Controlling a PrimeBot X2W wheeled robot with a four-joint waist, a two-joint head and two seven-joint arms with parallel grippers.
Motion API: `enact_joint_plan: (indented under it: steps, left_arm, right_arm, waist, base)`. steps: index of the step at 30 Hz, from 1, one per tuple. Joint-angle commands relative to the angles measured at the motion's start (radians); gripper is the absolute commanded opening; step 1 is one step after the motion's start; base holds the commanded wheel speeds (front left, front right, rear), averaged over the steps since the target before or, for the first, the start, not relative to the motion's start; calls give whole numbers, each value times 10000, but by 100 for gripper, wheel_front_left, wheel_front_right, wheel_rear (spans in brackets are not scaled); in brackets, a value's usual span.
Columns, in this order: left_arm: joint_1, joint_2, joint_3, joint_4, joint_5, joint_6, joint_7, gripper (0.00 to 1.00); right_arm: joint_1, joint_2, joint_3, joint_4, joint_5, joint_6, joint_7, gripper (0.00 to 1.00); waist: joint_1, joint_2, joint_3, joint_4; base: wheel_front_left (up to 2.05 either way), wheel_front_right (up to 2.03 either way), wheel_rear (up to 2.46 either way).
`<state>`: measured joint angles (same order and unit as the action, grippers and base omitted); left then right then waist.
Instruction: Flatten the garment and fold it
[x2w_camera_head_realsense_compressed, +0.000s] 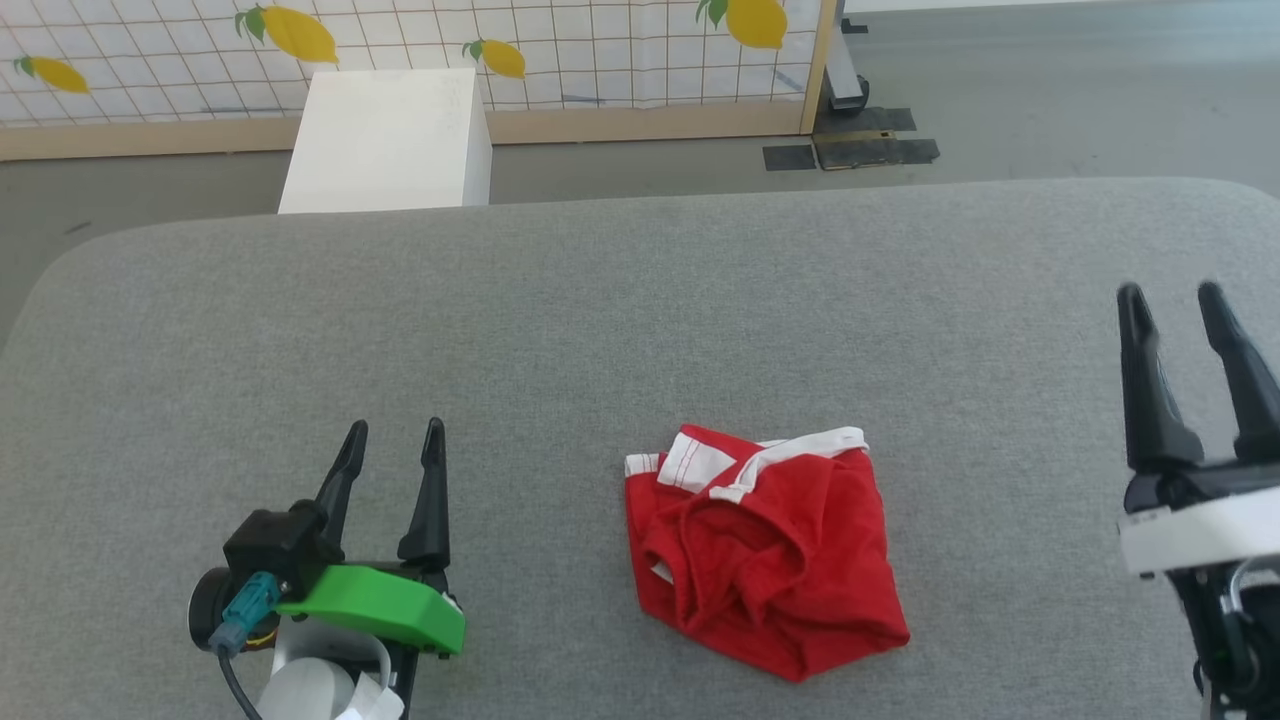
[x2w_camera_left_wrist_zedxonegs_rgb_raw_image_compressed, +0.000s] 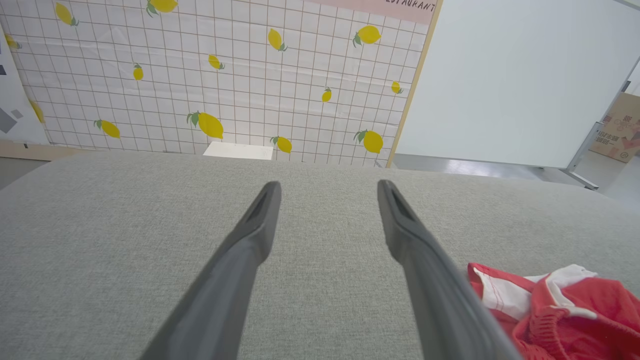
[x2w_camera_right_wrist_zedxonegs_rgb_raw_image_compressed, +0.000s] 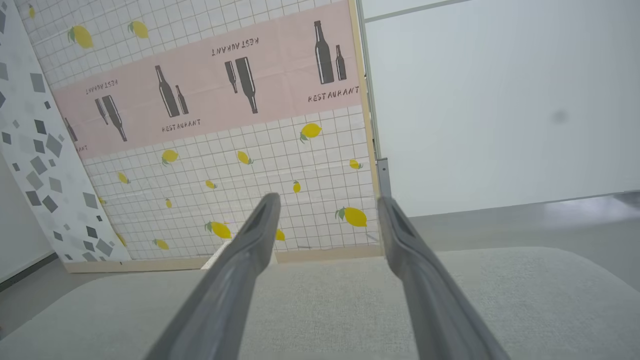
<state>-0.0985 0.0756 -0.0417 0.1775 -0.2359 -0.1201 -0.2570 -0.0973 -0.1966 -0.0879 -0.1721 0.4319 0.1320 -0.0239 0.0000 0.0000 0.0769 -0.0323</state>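
- Standing spread wide with nothing between its fingers, the left gripper (x2w_camera_head_realsense_compressed: 395, 425) sits at the lower left of the head view. Its dark fingers point away from the robot over the grey padded surface (x2w_camera_head_realsense_compressed: 640, 300).
- A green cover (x2w_camera_head_realsense_compressed: 375, 600) caps the left wrist, with a teal plug and a black cable beside it.
- In the left wrist view, the left gripper (x2w_camera_left_wrist_zedxonegs_rgb_raw_image_compressed: 328, 184) looks low along the grey surface, tips apart and touching no cloth.
- The right gripper (x2w_camera_head_realsense_compressed: 1171, 290) is at the right edge of the head view, also spread and empty, with its fingers pointing away. A white band (x2w_camera_head_realsense_compressed: 1200, 530) wraps its wrist.
- In the right wrist view, the right gripper (x2w_camera_right_wrist_zedxonegs_rgb_raw_image_compressed: 328, 198) aims out past the far edge of the surface. The room looks tilted there, so the wrist is rolled.
- The garment (x2w_camera_head_realsense_compressed: 770, 560) lies bunched on the grey surface between the two grippers, apart from both.
- Its long axis is weak, running roughly from the far left corner to a near right point. The white trim lies along its far edge and the red bulk narrows toward the robot.
- In the left wrist view, the garment (x2w_camera_left_wrist_zedxonegs_rgb_raw_image_compressed: 575, 310) sits at the lower right, with its white stripe and gathered waistband showing.
- Beyond the surface stand a white box (x2w_camera_head_realsense_compressed: 385, 140) and a lemon-print panel (x2w_camera_head_realsense_compressed: 600, 40).
- A pink band (x2w_camera_right_wrist_zedxonegs_rgb_raw_image_compressed: 200, 100) on that panel carries bottle shapes and the word "RESTAURANT".
- The print on a cardboard box (x2w_camera_left_wrist_zedxonegs_rgb_raw_image_compressed: 620, 125) is too small to read.
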Motion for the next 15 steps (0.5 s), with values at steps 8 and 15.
enact_joint_plan:
  steps: [8, 15]
  left_arm:
    - [134, -48, 137, -199, 88, 198, -47, 100]
    - [157, -109, 194, -289, 120, 227, -47, 100]
  right_arm:
    - [762, 226, 3, 1779, -538, -13, -1584, 100]
    - [627, -12, 476, 2946, -551, -13, -965, 100]
  waist:
    - [0, 0, 25, 191]
    - [0, 0, 68, 346]
  base:
    - [0, 0, 0]
    - [0, 0, 0]
